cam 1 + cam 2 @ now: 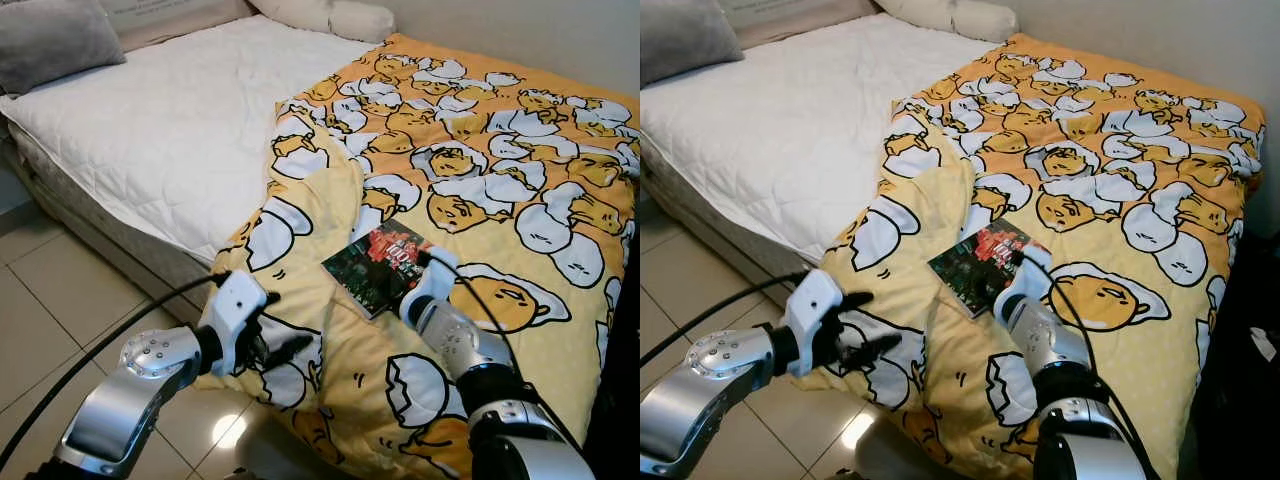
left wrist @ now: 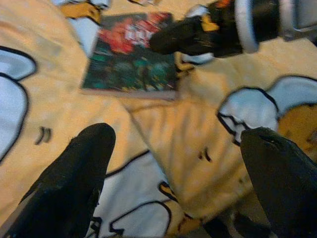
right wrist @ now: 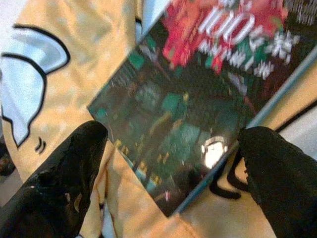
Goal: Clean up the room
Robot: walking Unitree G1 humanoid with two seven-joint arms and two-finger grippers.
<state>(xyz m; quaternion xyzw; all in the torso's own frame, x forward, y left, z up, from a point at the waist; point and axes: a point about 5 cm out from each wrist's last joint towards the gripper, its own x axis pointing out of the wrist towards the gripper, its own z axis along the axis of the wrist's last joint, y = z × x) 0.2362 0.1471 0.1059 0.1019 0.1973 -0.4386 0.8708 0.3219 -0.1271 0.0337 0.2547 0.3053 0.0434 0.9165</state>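
Book (image 1: 380,264) with a dark green and red cover lies flat on the yellow cartoon-print blanket (image 1: 520,200), near the foot edge of the bed, title side up. Right gripper (image 3: 171,148) is right at the book's near corner, fingers spread wide with one on each side of that corner, not clamped on it; in the right wrist view the cover sits between the two black fingers (image 3: 64,173). From the head views the right arm reaches up over the blanket, its white wrist housing touching or just over the book's right edge.

Left gripper (image 1: 275,345) hovers low over the blanket's hanging front edge, left of the book and apart from it, fingers open, holding nothing. Left wrist view looks across the blanket folds at the book and the right gripper beyond.

Blanket covers the right half of the bed, bunched in a ridge down the middle. Bare white mattress (image 1: 170,110) on the left half. Grey pillow (image 1: 55,40) at the far left corner, white pillow (image 1: 335,15) at the head. Tile floor (image 1: 60,310) below.
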